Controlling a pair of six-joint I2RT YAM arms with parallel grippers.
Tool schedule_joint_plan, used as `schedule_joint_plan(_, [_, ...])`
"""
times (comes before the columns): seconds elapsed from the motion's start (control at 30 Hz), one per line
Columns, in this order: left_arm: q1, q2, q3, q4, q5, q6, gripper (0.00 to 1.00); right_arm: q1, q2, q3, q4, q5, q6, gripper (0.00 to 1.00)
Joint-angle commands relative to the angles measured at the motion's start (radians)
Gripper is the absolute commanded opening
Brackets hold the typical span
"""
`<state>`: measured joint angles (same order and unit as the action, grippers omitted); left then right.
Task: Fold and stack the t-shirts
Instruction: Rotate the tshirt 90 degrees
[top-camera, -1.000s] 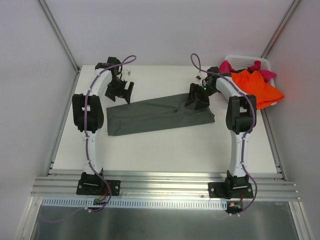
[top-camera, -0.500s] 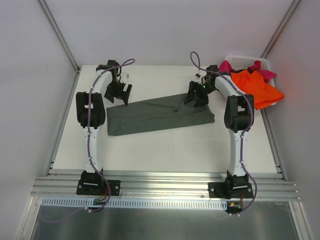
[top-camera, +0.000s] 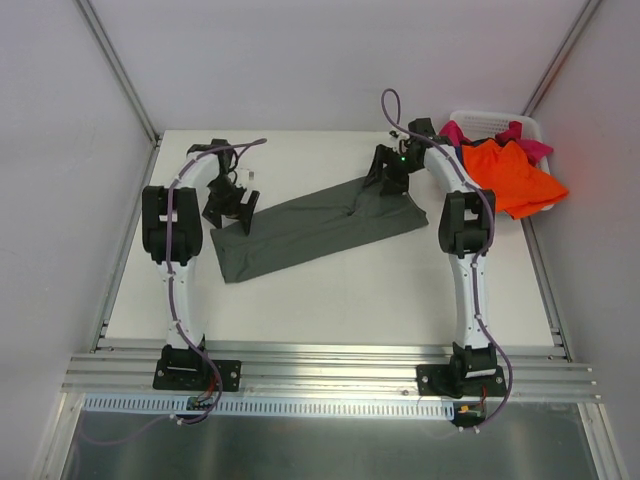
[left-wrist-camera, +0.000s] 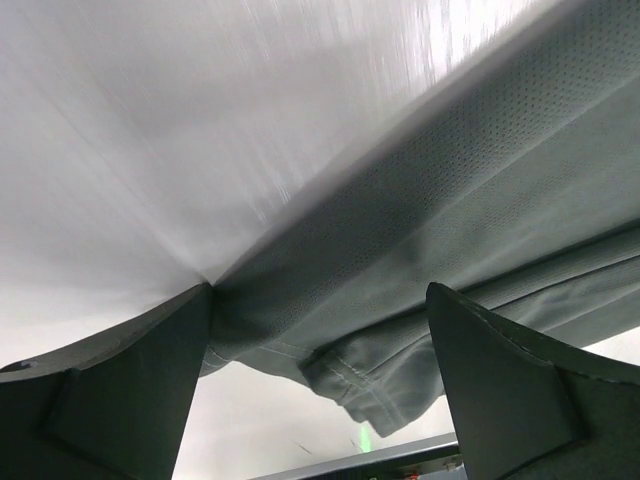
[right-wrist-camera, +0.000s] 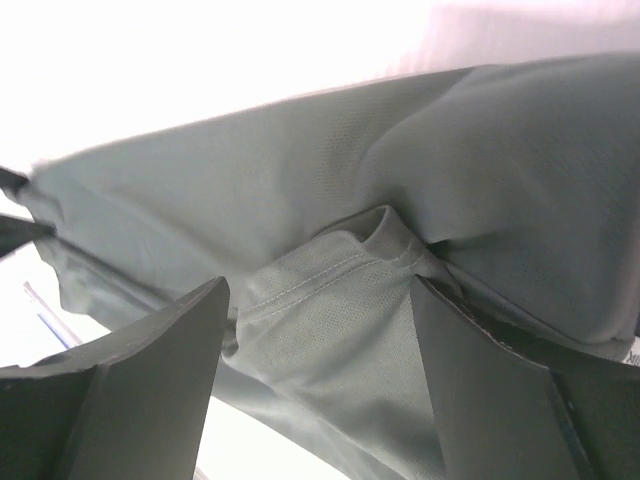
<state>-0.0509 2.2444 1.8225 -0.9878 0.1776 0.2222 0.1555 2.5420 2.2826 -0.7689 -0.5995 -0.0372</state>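
- Across the middle of the white table (top-camera: 330, 300), the dark grey-olive t-shirt (top-camera: 320, 225) lies as a long flat band slanting from lower left to upper right; it looks thin, light and limp, so I judge it will sag and slide rather than keep any shape
- At the upper right, the laundry basket (top-camera: 500, 118) holds the orange t-shirt (top-camera: 515, 175) and the magenta t-shirt (top-camera: 455, 132), heaped and spilling over its rim
- Over the band's left end, the left gripper (top-camera: 232, 207) stands with jaws wide apart, nothing pinched
- Over the upper-right end, the right gripper (top-camera: 390, 172) is likewise spread, with cloth lying between its fingers
- Best holds, I judge, are the stitched hem (left-wrist-camera: 345, 375) and the sleeve seam (right-wrist-camera: 340, 265), where doubled cloth gives the pads something to bite
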Motion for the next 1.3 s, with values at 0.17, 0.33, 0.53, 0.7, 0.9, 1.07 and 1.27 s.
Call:
schedule_joint_plan(0.17, [-0.035,-0.169,-0.195,-0.034,0.013,-0.012,0.88,0.003,0.11,0.185,0.166,-0.029,0.143,0.78])
schedule_joint_plan(0.33, [-0.116,-0.244,-0.281,-0.022,-0.001,-0.021,0.88,0.003,0.121,0.236,0.35,-0.054,0.229,0.78])
schedule_joint_plan(0.53, [-0.116,-0.302,-0.256,-0.022,-0.049,-0.012,0.89,-0.001,0.011,0.247,0.347,-0.014,0.145,0.78])
schedule_joint_plan(0.7, [-0.047,-0.296,-0.151,-0.02,-0.014,-0.011,0.89,-0.005,-0.237,0.07,0.252,-0.01,0.083,0.79])
schedule_joint_plan(0.9, [0.016,-0.183,-0.02,-0.002,0.028,-0.017,0.89,-0.013,-0.429,-0.289,0.211,-0.049,0.174,0.79])
schedule_joint_plan(1.07, [0.016,-0.1,0.063,-0.005,0.072,-0.029,0.89,-0.011,-0.486,-0.481,0.192,-0.062,0.172,0.79])
schedule_joint_plan(1.27, [0.016,-0.075,0.051,-0.012,0.108,-0.037,0.89,-0.02,-0.437,-0.552,0.161,-0.028,0.129,0.79])
